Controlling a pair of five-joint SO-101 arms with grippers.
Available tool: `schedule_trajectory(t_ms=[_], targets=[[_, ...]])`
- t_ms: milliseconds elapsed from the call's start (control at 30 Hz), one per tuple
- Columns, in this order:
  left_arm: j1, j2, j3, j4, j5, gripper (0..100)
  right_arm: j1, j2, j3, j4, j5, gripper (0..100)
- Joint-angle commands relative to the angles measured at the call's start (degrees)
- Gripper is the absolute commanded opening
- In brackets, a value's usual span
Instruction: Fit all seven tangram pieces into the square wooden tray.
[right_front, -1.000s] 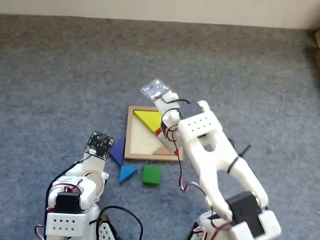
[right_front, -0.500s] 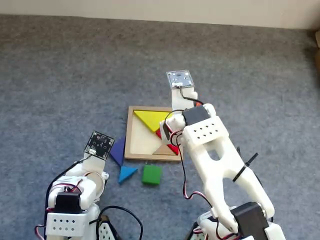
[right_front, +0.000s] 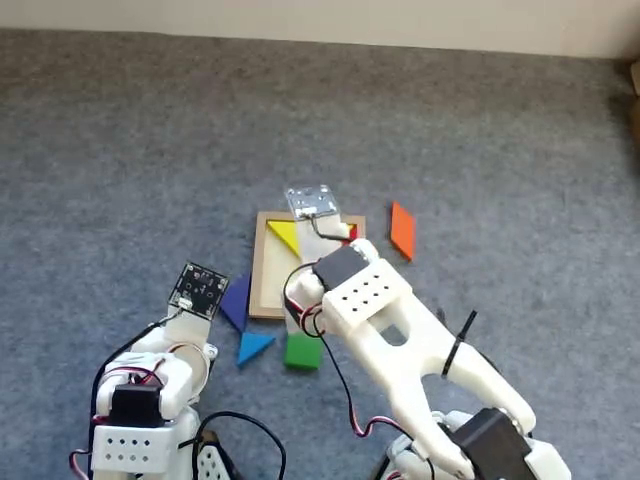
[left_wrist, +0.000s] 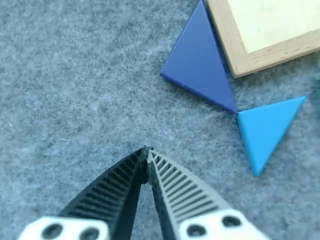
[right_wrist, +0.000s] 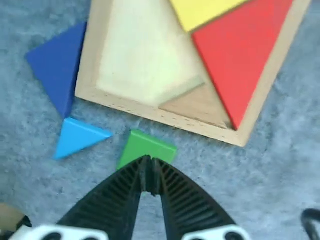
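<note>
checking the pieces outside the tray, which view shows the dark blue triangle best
The left wrist view: the dark blue triangle lies whole and close, one edge along the wooden tray. The right wrist view has it whole too but farther off; the high view has it small beside the left arm.

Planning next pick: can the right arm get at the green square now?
Probably yes: the right gripper hangs shut right by the green square, which lies free on the carpet; it must open first.
</note>
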Motion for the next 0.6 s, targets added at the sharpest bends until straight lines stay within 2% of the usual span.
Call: schedule_trajectory(t_ms=[0, 167, 300, 467, 567], targets=[[-0.5, -2.9, 1.1, 0.3, -0.7, 1, -0.8, -2.9, -0.3, 0.7, -3.9, 0.5], [-0.5, -2.9, 1.1, 0.3, -0.7, 1, -0.7, -9.9, -0.7, 7.3, -7.6, 0.5], [-0.5, -2.9, 1.1, 0.3, -0.7, 1, -0.7, -18.3, 0.9, 8.5, -8.8, 0.5], [-0.5, -2.9, 1.1, 0.3, -0.7, 1, -0.9, -19.5, 9.7, -1.4, -11.5, 1.8], [-0.5, -2.9, 1.1, 0.3, -0.7, 1, -1.0, -17.6, 14.9, -7.0, -11.6, 11.8]])
